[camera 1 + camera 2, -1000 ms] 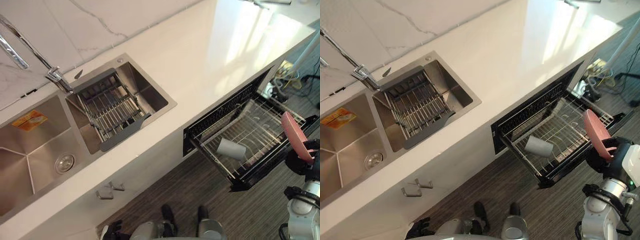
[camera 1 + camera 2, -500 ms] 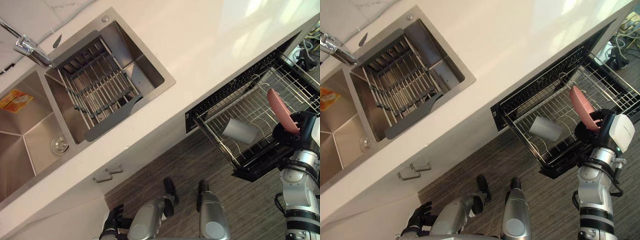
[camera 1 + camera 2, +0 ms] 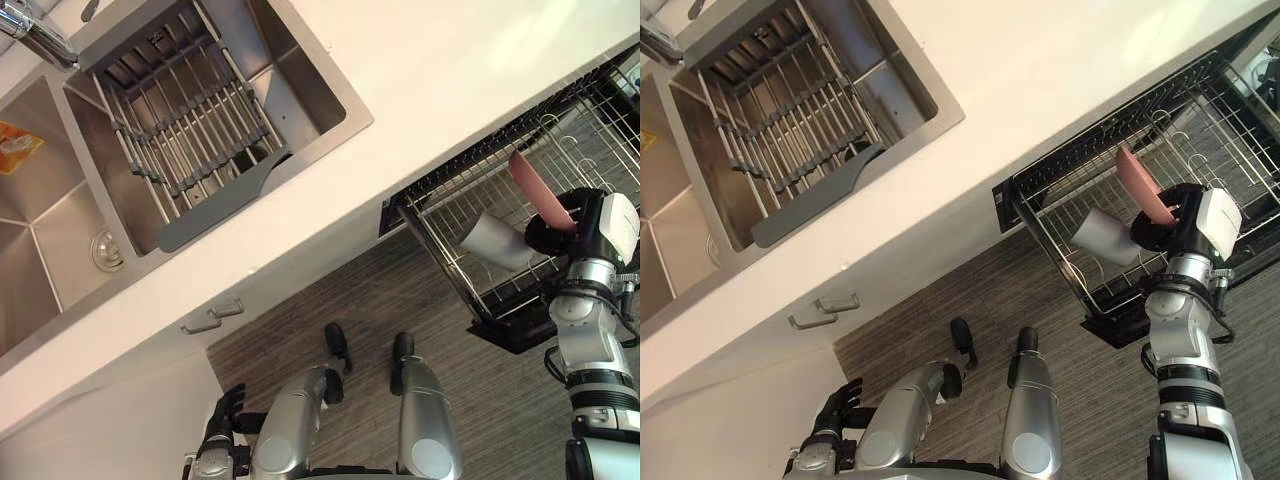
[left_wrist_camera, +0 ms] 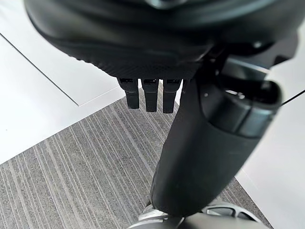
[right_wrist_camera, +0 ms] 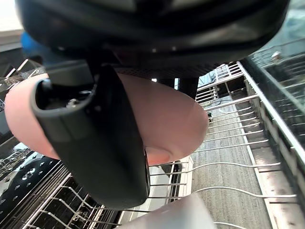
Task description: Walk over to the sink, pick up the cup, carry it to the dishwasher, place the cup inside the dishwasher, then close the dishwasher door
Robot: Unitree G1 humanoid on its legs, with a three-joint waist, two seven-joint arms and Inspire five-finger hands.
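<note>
My right hand [image 3: 562, 232] is shut on a pink dish [image 3: 536, 187] and holds it on edge above the pulled-out dishwasher rack [image 3: 455, 190]. In the right wrist view the thumb [image 5: 112, 148] lies across the pink dish [image 5: 183, 121], with rack wires behind it. A pale grey cup [image 3: 492, 243] lies on its side in the rack, right beside the dish and the hand; it also shows as the cup [image 5: 171, 215] in the right wrist view. My left hand [image 3: 222, 412] hangs low by the cabinet, fingers [image 4: 150, 93] relaxed and holding nothing.
The steel double sink [image 3: 325, 95] holds a grey drainer rack [image 3: 180, 135], with the faucet [image 3: 30, 30] at its far edge. A white countertop [image 3: 450, 60] runs between sink and dishwasher. A cabinet handle [image 3: 212, 315] sits below the sink. The floor is grey striped carpet.
The camera has tilted down and the whole picture has shifted. My right hand has carried the pink dish from the rack's outer edge inward, close to the lying cup.
</note>
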